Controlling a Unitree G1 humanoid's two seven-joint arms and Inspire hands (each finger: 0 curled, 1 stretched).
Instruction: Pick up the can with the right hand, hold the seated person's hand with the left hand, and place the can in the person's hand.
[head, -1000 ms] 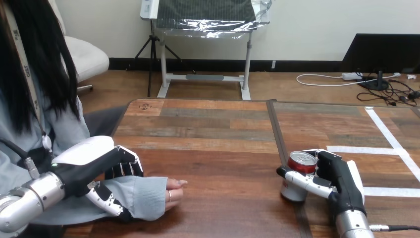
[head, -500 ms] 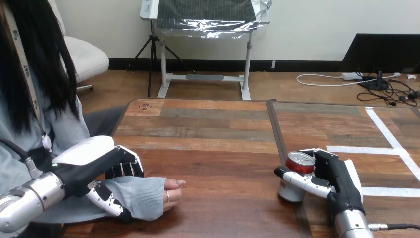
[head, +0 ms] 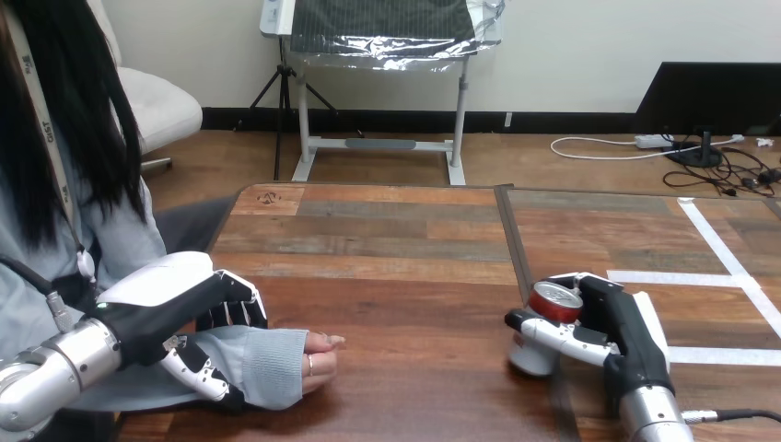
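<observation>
At the left, the left hand (head: 175, 308) curls its fingers and thumb round the person's wrist (head: 267, 364), low over the table (head: 396, 276). At the right, the right hand (head: 622, 327) is wrapped round the can (head: 543, 322). The can leans, maybe just off the wood.

The wooden table (head: 387, 244) is divided by a dark seam (head: 514, 239). White tape strips (head: 718, 249) are laid on its right part (one slanted, two crosswise). A small mark (head: 269, 196), perhaps ink, is seen far left.
</observation>
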